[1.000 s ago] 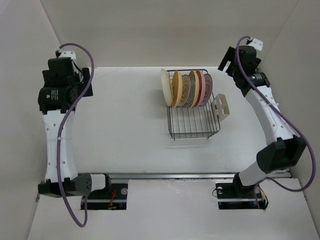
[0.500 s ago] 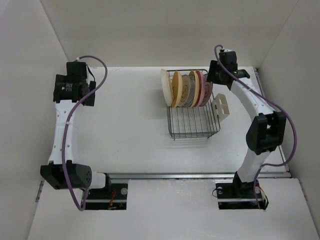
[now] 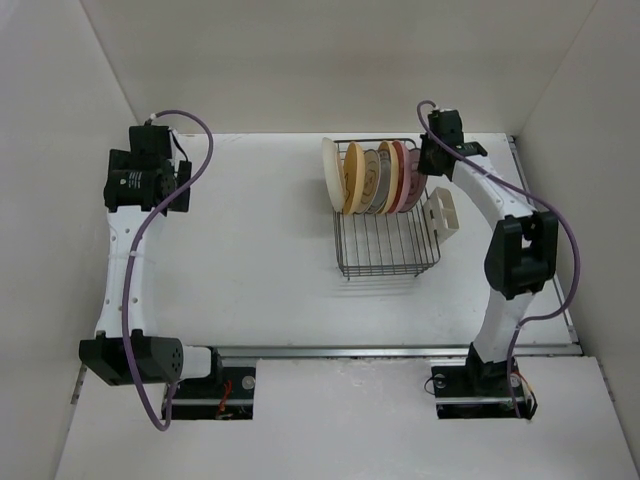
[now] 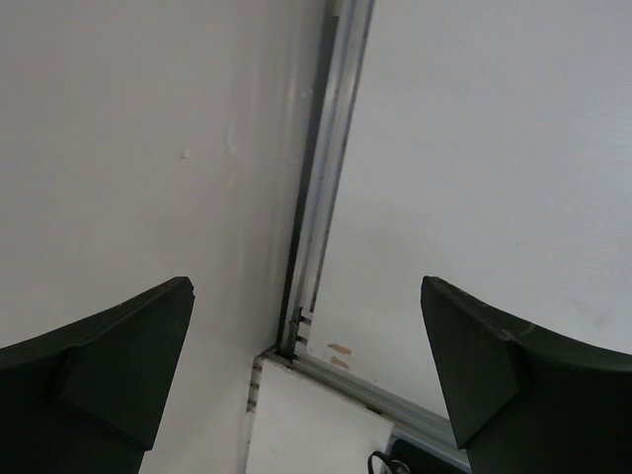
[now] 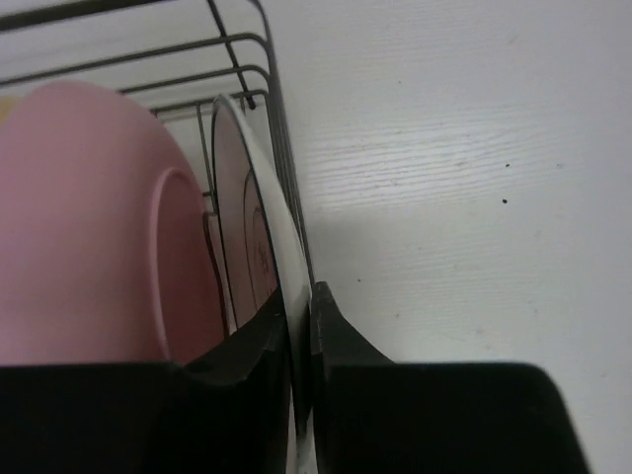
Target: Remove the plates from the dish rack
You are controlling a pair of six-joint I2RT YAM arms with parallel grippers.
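The dark wire dish rack (image 3: 386, 252) stands right of the table's middle, with several plates upright in its far half: a cream plate (image 3: 329, 172), a yellow-orange plate (image 3: 352, 178), a ringed plate (image 3: 372, 180) and a pink plate (image 3: 414, 181). My right gripper (image 3: 423, 163) is at the rack's far right corner. In the right wrist view the right gripper (image 5: 302, 318) is shut on the top rim of the pale-rimmed end plate (image 5: 242, 197), beside a pink plate (image 5: 89, 217). My left gripper (image 4: 306, 375) hangs open and holds nothing at the far left.
A cream slotted cup holder (image 3: 441, 212) hangs on the rack's right side. Rack wires (image 5: 281, 128) run just right of the held plate. White walls enclose the table. The left wrist view shows a metal rail (image 4: 321, 197) along the table edge.
My right arm swung in from the far right corner to the rack and its jaws closed on the end plate's rim. My left arm sank a little and turned at the far left.
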